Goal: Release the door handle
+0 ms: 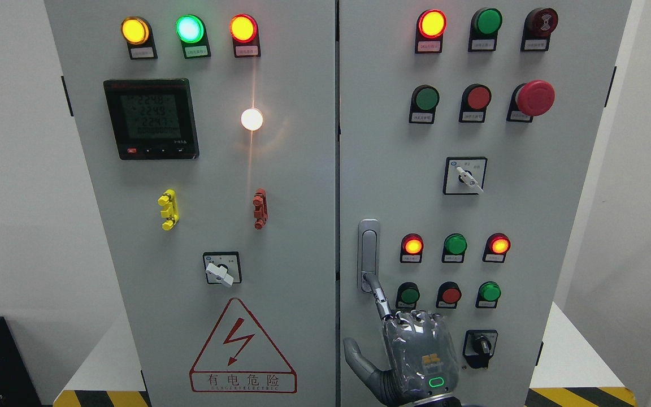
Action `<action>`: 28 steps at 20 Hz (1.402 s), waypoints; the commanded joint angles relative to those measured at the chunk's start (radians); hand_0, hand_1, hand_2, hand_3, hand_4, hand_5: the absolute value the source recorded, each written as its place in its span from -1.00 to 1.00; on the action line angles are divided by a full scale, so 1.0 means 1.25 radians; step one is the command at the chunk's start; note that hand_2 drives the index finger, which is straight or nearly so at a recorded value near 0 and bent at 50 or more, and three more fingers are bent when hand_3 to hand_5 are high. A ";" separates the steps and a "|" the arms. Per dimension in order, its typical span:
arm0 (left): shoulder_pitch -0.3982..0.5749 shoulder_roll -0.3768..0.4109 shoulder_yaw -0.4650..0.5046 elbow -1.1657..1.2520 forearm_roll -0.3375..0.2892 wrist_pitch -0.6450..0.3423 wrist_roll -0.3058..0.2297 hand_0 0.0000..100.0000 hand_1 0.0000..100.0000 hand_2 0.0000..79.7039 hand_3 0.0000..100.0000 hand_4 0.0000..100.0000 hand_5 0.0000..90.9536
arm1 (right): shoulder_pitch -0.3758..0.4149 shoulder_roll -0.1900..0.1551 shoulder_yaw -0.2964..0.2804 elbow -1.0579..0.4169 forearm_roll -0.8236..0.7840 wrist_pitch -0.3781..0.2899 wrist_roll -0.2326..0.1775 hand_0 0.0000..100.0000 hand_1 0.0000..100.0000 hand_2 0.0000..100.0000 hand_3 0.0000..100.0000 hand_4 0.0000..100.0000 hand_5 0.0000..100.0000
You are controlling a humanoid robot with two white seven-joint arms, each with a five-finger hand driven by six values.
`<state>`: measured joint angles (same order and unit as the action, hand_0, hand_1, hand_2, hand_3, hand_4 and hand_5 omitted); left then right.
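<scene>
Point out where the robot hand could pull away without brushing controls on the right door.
Free: the bare panel above the door handle, between the centre seam and the selector switch. Crowded: just right of the robot hand, where the lower buttons and the black knob sit close.

Cabinet doors: smooth matt grey painted metal. Door handle: satin silver metal. Right hand: grey plastic shell, glossy, possibly under a clear film; index finger shows bare metal joints. Push buttons: glossy plastic. Warning label: smooth sticker.
</scene>
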<state>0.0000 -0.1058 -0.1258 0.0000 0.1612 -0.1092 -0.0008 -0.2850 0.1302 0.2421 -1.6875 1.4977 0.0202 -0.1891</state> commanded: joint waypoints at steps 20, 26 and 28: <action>-0.021 0.000 0.000 0.023 0.000 0.000 0.001 -0.76 0.11 -1.00 -1.00 -1.00 -1.00 | -0.001 0.005 -0.001 0.032 0.000 0.011 0.002 -0.33 -0.52 -0.93 1.00 1.00 1.00; -0.021 0.000 0.000 0.023 0.000 0.000 0.001 -0.76 0.11 -1.00 -1.00 -1.00 -1.00 | -0.001 0.004 -0.001 0.037 0.000 0.011 0.003 -0.33 -0.52 -0.93 1.00 1.00 1.00; -0.021 0.000 0.000 0.023 0.000 0.000 0.001 -0.76 0.11 -1.00 -1.00 -1.00 -1.00 | -0.001 0.005 -0.001 0.039 0.000 0.011 0.003 -0.33 -0.52 -0.93 1.00 1.00 1.00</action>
<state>0.0000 -0.1058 -0.1258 0.0000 0.1612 -0.1091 -0.0008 -0.2869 0.1350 0.2419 -1.6604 1.4973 0.0332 -0.1896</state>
